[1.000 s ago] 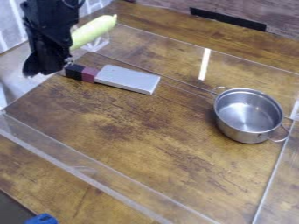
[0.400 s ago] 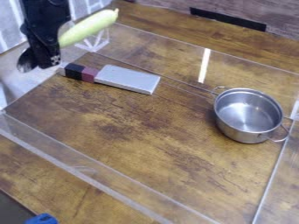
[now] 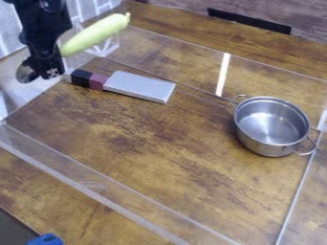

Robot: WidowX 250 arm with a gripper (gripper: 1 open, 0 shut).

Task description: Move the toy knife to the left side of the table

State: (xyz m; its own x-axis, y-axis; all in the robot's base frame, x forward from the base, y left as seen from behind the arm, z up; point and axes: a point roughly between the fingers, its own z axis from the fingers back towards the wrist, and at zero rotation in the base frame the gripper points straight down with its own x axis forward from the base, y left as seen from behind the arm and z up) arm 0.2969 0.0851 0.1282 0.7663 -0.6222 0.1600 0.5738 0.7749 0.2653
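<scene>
The toy knife point(image 3: 98, 33) hangs above the far left corner of the table point(image 3: 153, 153). Its pale yellow-green handle slants up to the right, and its silver end is hidden behind the fingers. My black gripper point(image 3: 45, 61) points steeply down and is shut on the knife's lower left end. Knife and gripper are off the wood, just behind the maroon end of the grey slab point(image 3: 128, 85).
The flat grey slab with the dark maroon end lies at the left rear. A steel pot point(image 3: 272, 124) with side handles stands at the right. Low clear acrylic walls point(image 3: 224, 69) border the tabletop. A small blue object point(image 3: 45, 239) shows at the bottom edge.
The wrist has rolled while the hand stayed about where it was. The knife has swung with it, so more of the handle shows and its lower end sits further left.
</scene>
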